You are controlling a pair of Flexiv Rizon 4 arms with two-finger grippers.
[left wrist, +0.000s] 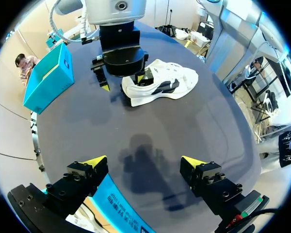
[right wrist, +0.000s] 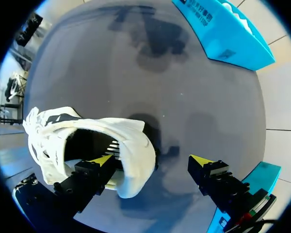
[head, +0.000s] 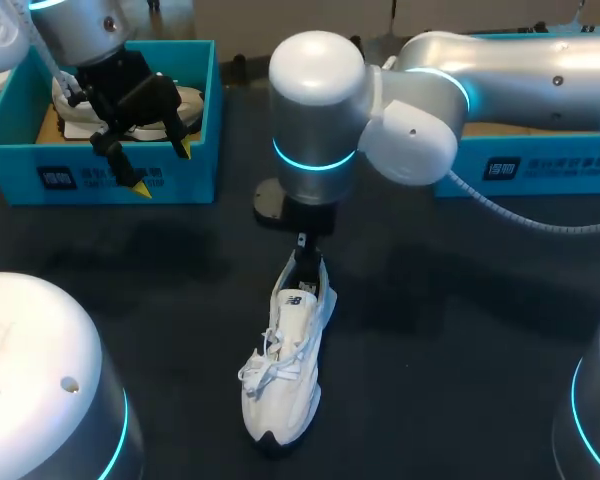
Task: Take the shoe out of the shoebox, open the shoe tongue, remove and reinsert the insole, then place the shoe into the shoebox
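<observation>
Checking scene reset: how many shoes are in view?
2. A white shoe lies on the table at the right tool; a second shoe sits in the left shoebox beneath the left tool. The right arm hides the inside of the right shoebox, so another may be there.

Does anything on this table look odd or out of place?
Nothing looks spilled or broken. What stands out is the white sneaker, standing on the table outside the blue shoebox, laces loose. The right gripper sits at its heel, one finger seemingly inside the opening and the other outside, not clamped.
</observation>
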